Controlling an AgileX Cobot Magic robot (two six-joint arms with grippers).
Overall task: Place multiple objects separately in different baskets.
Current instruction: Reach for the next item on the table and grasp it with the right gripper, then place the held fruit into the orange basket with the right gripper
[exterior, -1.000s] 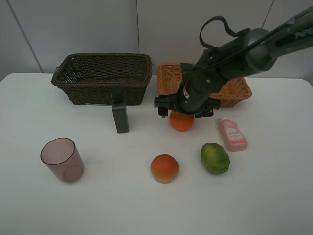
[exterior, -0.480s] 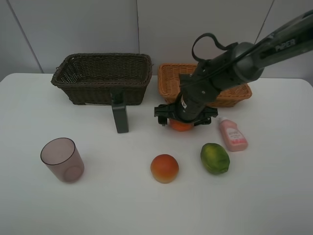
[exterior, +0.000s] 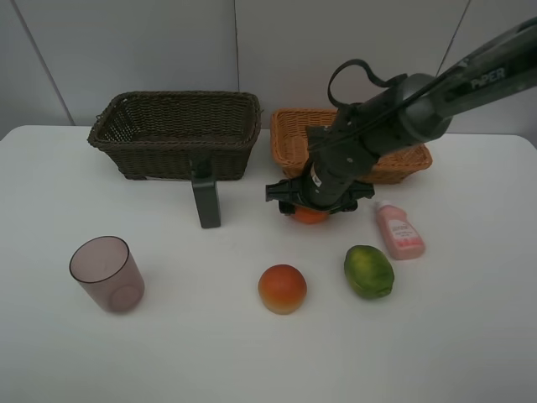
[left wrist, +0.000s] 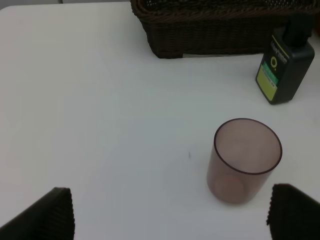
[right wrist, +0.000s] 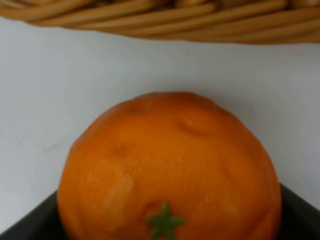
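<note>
Right gripper (exterior: 311,206) sits on the orange mandarin (right wrist: 170,170), just before the light tan basket (exterior: 288,138) near the table's (exterior: 470,336) back edge. The high camera hides most of the fruit. The wrist view shows dark fingers (right wrist: 30,220) against both sides: clenched on it. Left gripper (left wrist: 172,212), seen only from its wrist, gapes wide, with the mauve cup (left wrist: 245,160) untouched toward the left edge.

Surface: white table (exterior: 470,353) is filling the lower view | Backdrop: pale grey wall (exterior: 126,50) is standing behind it, thin seams (exterior: 236,42) dividing it, seemingly into panels | Light: falling evenly, softly
</note>
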